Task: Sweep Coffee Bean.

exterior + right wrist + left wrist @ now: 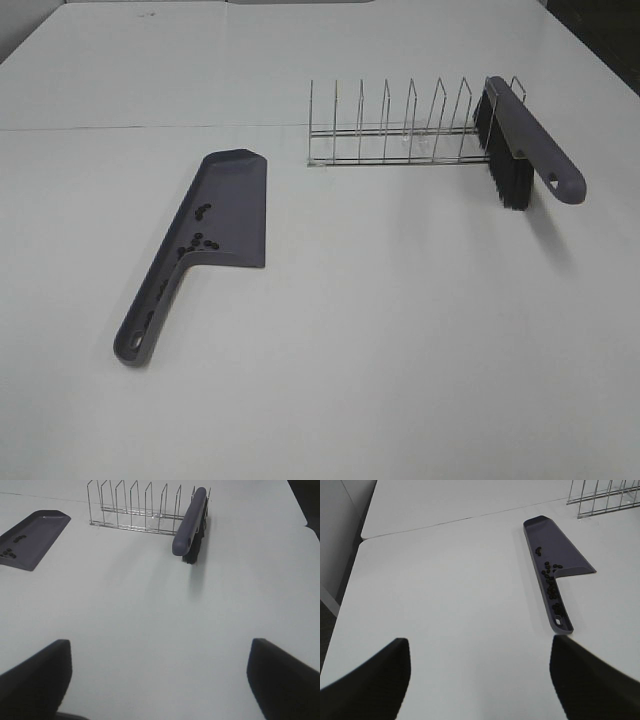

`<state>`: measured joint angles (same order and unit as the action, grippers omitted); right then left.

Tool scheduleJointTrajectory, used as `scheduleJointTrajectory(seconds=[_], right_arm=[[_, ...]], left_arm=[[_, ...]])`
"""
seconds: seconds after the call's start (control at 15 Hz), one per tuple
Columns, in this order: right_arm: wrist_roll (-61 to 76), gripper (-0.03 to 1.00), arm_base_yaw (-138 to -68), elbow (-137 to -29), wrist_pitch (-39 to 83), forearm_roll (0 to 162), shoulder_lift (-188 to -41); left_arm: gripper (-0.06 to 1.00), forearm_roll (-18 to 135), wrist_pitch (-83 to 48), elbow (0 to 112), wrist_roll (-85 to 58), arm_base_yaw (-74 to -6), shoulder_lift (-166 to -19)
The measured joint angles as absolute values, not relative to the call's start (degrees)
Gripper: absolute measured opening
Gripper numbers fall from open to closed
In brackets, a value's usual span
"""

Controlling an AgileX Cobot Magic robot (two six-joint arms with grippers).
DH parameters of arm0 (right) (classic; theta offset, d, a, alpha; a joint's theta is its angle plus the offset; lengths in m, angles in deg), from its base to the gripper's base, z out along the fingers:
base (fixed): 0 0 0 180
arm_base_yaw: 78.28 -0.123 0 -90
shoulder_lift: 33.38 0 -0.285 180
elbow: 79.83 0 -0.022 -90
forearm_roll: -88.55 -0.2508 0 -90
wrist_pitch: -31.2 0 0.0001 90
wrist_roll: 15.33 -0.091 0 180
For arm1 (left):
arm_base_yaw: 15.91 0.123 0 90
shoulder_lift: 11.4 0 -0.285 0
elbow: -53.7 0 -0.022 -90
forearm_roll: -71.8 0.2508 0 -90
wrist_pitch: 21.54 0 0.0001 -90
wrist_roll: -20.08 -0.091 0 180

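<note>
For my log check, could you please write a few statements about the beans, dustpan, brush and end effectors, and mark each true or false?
1. The beans lie in the dustpan. True.
2. The brush lies flat on the table. False: it rests in the wire rack.
3. The left end effector grips the dustpan. False: it is open, apart from it.
4. The right end effector is open and holds nothing. True.
5. Some beans sit in the dustpan's handle channel. True.

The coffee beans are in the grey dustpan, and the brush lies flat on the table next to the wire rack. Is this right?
Not quite. The coffee beans are in the grey dustpan, but the brush sits propped in the wire rack, not flat on the table, as the exterior high view shows.
</note>
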<state>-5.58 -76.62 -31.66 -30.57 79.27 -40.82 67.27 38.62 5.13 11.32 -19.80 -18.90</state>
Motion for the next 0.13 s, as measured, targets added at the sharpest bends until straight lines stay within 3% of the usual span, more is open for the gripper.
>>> scheduleJointTrajectory(seconds=[0.13], right_arm=[[-5.6,0.8,-76.6,-31.7,-30.6,79.3,-40.8]], left_arm=[[0.71,67.3,38.6,5.1,11.3,-19.8,-18.9]])
